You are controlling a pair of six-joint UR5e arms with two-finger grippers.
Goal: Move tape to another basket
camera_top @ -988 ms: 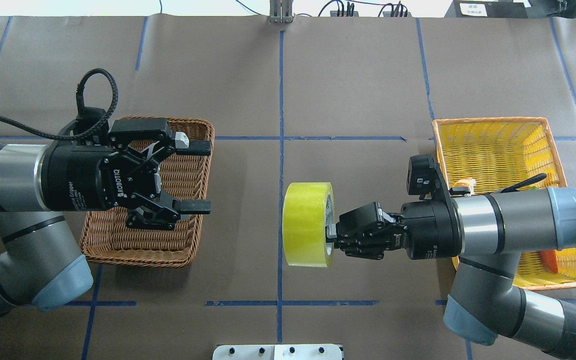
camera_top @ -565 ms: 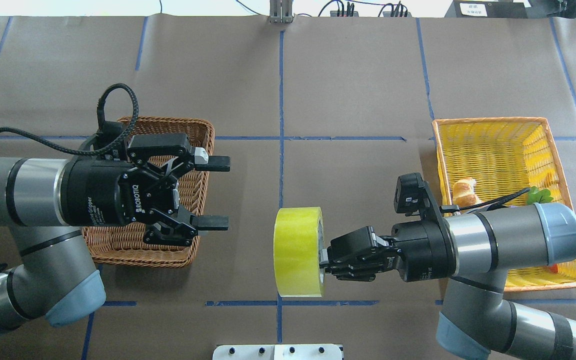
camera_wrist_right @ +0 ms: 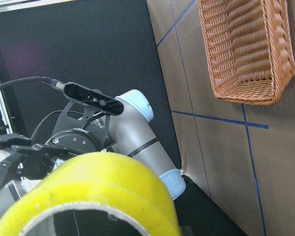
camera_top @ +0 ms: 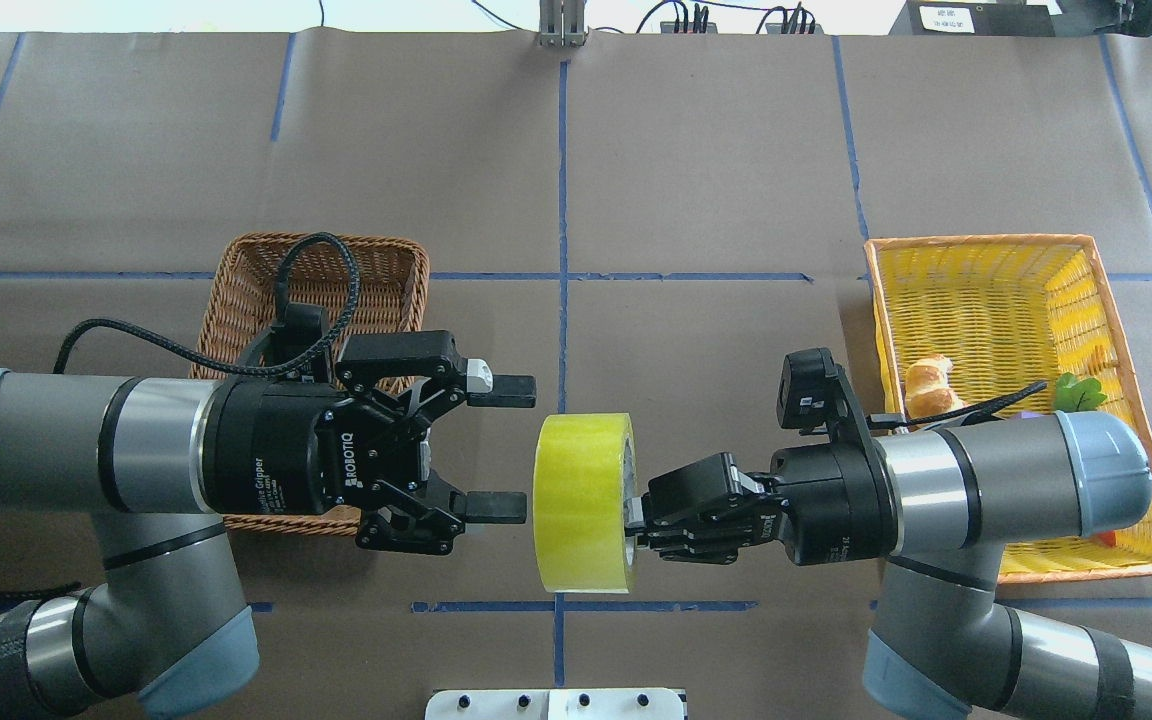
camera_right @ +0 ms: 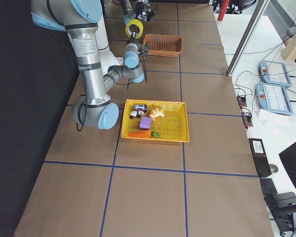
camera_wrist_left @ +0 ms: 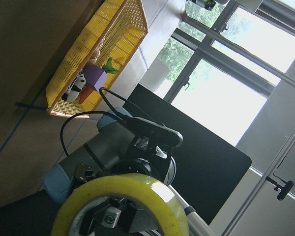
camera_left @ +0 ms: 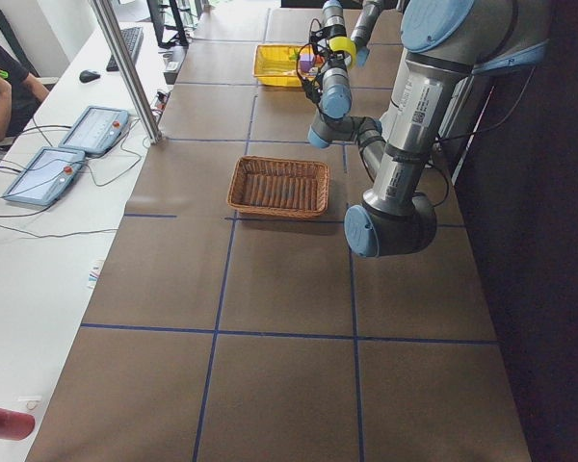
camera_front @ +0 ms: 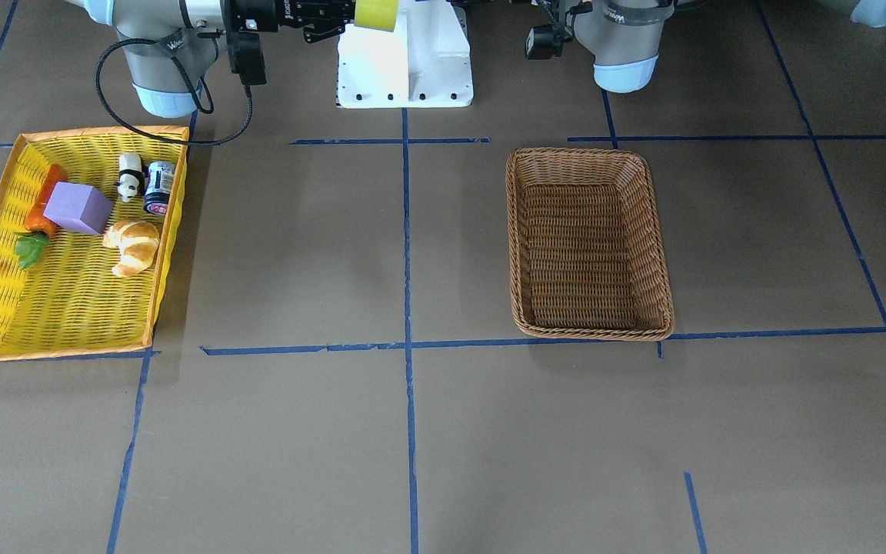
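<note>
The yellow tape [camera_top: 581, 500] hangs in the air on edge over the table's middle, near the robot's side. My right gripper [camera_top: 634, 521] is shut on the roll's right side. My left gripper [camera_top: 513, 446] is open, with its fingertips just left of the roll, facing it and not around it. The brown wicker basket [camera_top: 336, 242] lies empty under and behind my left arm and shows whole in the front view [camera_front: 589, 155]. The tape also shows in the front view [camera_front: 376, 13], left wrist view [camera_wrist_left: 123, 196] and right wrist view [camera_wrist_right: 98, 187].
The yellow tray [camera_top: 976, 241] sits at my right and holds a croissant [camera_front: 133, 245], a purple block [camera_front: 78, 208], a carrot [camera_front: 41, 211], a panda figure [camera_front: 129, 175] and a small can [camera_front: 158, 187]. The white base plate [camera_top: 556, 703] is at the near edge.
My left arm has moved right and toward the robot's side, up to the tape. My right arm has carried the tape a little left and nearer the robot's side.
</note>
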